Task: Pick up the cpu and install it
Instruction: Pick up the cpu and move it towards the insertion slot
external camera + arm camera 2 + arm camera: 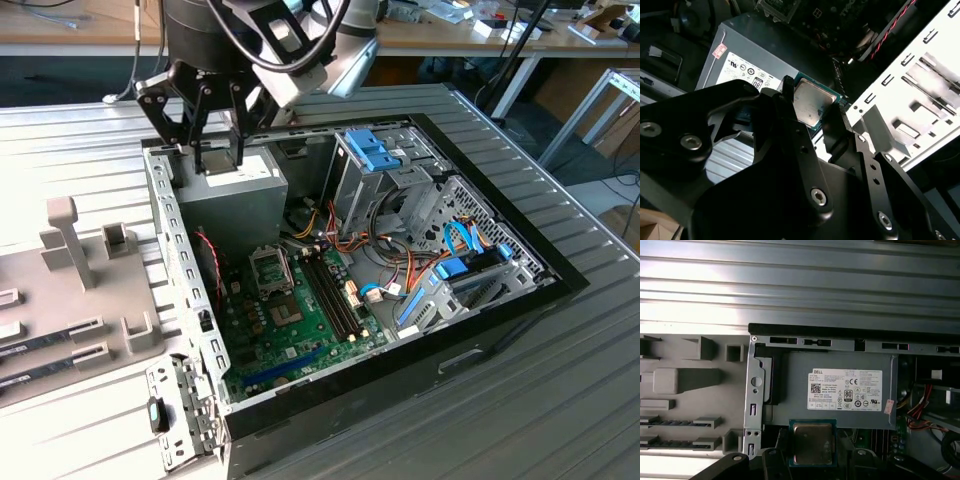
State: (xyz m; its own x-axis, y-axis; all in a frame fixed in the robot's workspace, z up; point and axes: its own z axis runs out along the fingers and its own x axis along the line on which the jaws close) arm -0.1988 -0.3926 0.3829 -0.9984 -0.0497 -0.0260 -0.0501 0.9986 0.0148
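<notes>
Above the grey power supply (845,362), the black end effector (813,111) grips the flat silvery square cpu (812,442).

cpu (812,442) in hand (218,155) | hand above power supply (840,365) | power supply in case (185,300)

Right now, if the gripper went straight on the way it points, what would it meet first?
Probably the grey power supply, which lies directly below the gripper. The gripper is shut on the cpu. How much gap separates them is unclear.
</notes>
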